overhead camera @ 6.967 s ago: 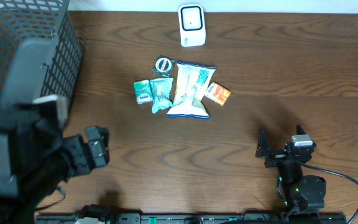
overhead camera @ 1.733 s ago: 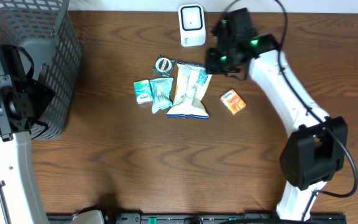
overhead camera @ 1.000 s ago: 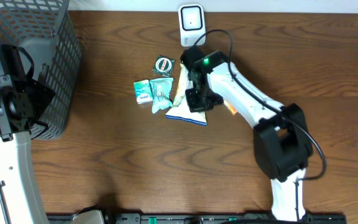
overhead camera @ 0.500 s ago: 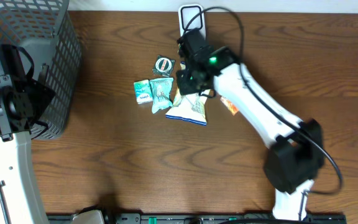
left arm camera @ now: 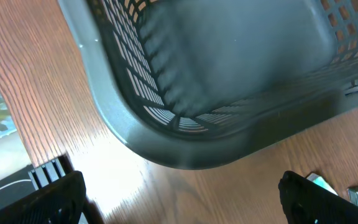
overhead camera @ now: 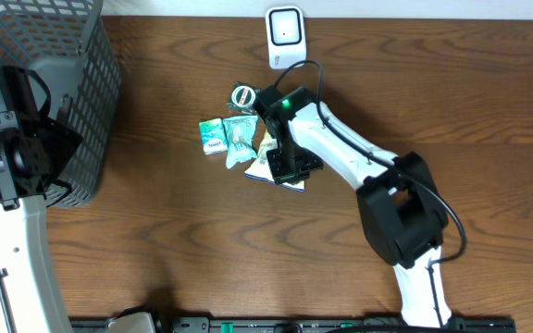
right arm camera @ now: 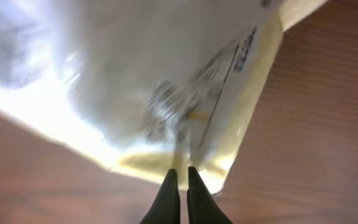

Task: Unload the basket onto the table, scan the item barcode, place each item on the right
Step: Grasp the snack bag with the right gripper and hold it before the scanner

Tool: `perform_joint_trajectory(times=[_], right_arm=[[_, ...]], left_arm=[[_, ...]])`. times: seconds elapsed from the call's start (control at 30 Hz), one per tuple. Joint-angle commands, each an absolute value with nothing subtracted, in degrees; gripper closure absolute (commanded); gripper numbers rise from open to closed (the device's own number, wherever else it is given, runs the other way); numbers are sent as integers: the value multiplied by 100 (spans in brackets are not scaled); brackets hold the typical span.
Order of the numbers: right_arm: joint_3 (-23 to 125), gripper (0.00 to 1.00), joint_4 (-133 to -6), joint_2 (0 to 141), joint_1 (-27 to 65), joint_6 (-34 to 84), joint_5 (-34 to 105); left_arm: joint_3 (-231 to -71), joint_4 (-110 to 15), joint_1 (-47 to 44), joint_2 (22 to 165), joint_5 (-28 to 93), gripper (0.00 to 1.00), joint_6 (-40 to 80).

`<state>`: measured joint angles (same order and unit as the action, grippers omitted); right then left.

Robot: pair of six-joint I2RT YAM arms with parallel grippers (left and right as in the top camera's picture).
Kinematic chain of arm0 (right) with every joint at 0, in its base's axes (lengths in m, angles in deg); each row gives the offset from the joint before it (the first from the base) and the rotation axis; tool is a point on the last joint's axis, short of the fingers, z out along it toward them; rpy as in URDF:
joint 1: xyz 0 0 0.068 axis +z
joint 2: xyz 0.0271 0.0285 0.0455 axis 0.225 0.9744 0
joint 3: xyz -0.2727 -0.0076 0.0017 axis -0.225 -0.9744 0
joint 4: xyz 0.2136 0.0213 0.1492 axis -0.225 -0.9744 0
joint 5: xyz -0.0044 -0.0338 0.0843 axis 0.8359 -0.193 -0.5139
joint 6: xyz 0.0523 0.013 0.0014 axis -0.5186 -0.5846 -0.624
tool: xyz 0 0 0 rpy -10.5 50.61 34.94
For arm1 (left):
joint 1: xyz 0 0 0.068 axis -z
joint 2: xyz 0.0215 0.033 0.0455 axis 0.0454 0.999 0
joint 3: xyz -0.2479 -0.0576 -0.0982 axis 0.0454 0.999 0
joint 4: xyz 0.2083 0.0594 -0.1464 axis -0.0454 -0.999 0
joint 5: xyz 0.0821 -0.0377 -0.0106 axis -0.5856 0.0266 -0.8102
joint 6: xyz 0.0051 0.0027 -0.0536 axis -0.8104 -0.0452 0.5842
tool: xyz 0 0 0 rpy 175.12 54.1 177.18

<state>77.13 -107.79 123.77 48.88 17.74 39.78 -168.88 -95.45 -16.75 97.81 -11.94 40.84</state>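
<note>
One thin seam of the snack bag [right arm camera: 135,74], short of the scanner [overhead camera: 285,37], is pinched by the closed right end effector [right arm camera: 179,177] (left end effector [left arm camera: 185,199] open), so slippage during lifting is risked.

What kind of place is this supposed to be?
Probably a mock shop checkout on a wooden table: a white barcode scanner, a dark mesh basket, and a white snack bag beside small teal packets.

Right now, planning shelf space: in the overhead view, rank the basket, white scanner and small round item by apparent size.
1. basket, clearly largest
2. white scanner
3. small round item, smallest
</note>
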Motion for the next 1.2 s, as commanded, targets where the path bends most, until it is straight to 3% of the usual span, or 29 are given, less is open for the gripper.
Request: perform_joint_trajectory(times=[0.0, 0.17, 0.4, 0.7, 1.0, 1.07, 1.17], right_arm=[[7763, 99, -10576, 11466, 4901, 1707, 4053], [7761, 97, -9463, 11052, 4949, 1930, 4149], [7746, 99, -9271, 11752, 5017, 1849, 4234], [7746, 99, -9813, 12996, 5192, 1597, 3985], [7761, 99, -10536, 11909, 5052, 1597, 4649], [7761, 85, -10012, 11490, 4934, 1656, 5080], [7761, 82, -9365, 11372, 4831, 1954, 5117]], left_arm=[[-16877, -9558, -1706, 9740, -1251, 2, 4134], [-16877, -9558, -1706, 9740, -1251, 2, 4134], [-16877, -9558, -1706, 9740, -1251, 2, 4136], [-16877, -9558, -1706, 9740, -1251, 2, 4136], [-16877, -9558, -1706, 9740, -1251, 2, 4134], [-16877, -9558, -1706, 9740, -1251, 2, 4134], [-16877, -9558, -1706, 9740, -1251, 2, 4134]])
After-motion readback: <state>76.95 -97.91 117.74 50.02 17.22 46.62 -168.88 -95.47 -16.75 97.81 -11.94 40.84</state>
